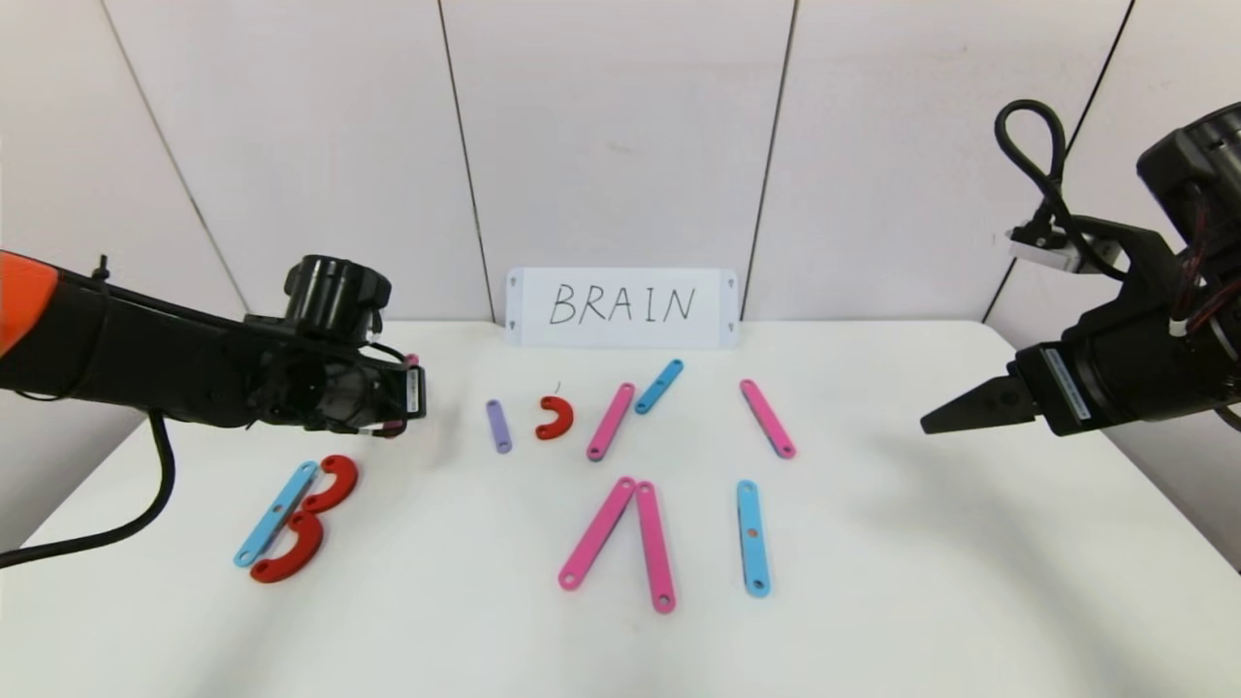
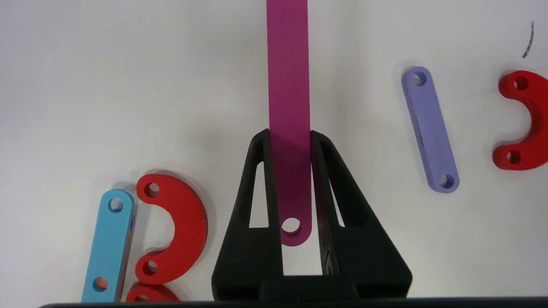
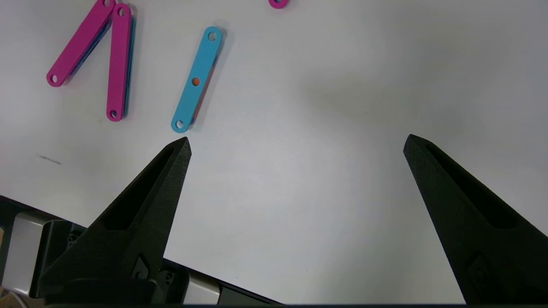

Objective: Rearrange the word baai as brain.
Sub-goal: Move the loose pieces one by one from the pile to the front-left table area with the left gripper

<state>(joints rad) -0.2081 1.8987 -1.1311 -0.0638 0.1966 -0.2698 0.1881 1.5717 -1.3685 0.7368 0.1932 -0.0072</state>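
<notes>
2 grippers up: right gripper (image 3: 295, 145) hangs wide apart, holding nothing, over the table's (image 1: 970, 582) right side; left gripper (image 2: 290, 137) pinches a pink strip (image 2: 287, 85) aloft, between the blue-and-red B (image 1: 296, 519) and purple strip (image 1: 498, 427).

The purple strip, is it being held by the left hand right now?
No, the left hand is shut on a pink strip, while the purple strip lies on the table apart from it.
</notes>
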